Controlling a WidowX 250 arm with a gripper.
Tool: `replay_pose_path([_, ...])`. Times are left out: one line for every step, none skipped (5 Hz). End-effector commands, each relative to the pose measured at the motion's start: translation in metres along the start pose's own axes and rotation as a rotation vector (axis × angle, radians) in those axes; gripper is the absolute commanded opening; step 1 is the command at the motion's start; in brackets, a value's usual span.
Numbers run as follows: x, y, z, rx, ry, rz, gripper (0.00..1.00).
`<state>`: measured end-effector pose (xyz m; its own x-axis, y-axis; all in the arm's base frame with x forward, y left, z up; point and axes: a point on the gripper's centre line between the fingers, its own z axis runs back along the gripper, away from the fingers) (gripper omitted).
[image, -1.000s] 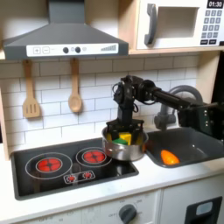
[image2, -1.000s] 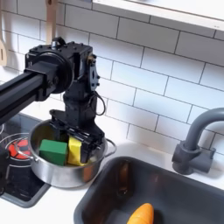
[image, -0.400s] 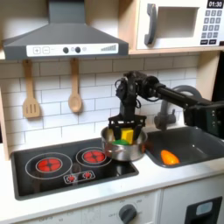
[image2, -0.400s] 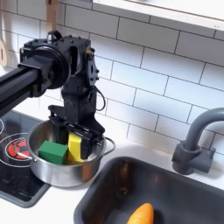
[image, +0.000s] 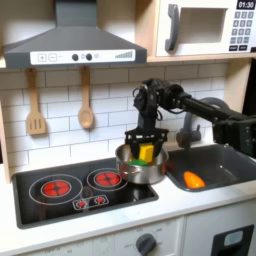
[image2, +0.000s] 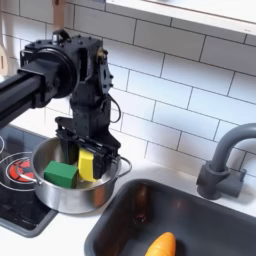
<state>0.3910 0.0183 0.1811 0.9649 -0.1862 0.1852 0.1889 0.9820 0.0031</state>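
A steel pot (image: 126, 170) (image2: 58, 202) stands on the stovetop's right edge, next to the sink. Inside it are a green block (image: 133, 160) (image2: 60, 173) and an upright yellow block (image: 146, 153) (image2: 88, 166). My gripper (image: 146, 143) (image2: 87, 152) reaches down into the pot from above, its black fingers on either side of the yellow block's top and seemingly shut on it. The green block lies just to the second exterior view's left of the yellow one, apart from the fingers.
An orange toy vegetable (image: 193, 180) (image2: 160, 244) lies in the dark sink (image: 228, 162) (image2: 118, 226). A grey faucet (image2: 222, 165) stands behind it. Two red burners (image: 55, 187) are in the first exterior view's left. Wooden utensils (image: 86, 100) hang on the tiled wall.
The gripper has risen slightly and shifted a little to the second exterior view's left inside the pot, and the yellow block has come up a little with it.
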Motion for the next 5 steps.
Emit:
replay_pose_path([0.003, 0.001, 0.023, 0.016, -0.048, -0.003, 0.00])
replay_pose_path([0.001, 0.004, 0.027, 0.027, -0.048, 0.033, 0.00])
replay_pose_path([-0.004, 0.009, 0.039, 0.040, -0.066, 0.077, 0.00])
replay_pose_path([-0.007, 0.009, 0.042, 0.047, -0.067, 0.104, 0.00])
replay_pose_path([-0.010, 0.011, 0.053, 0.076, -0.085, 0.139, 0.00])
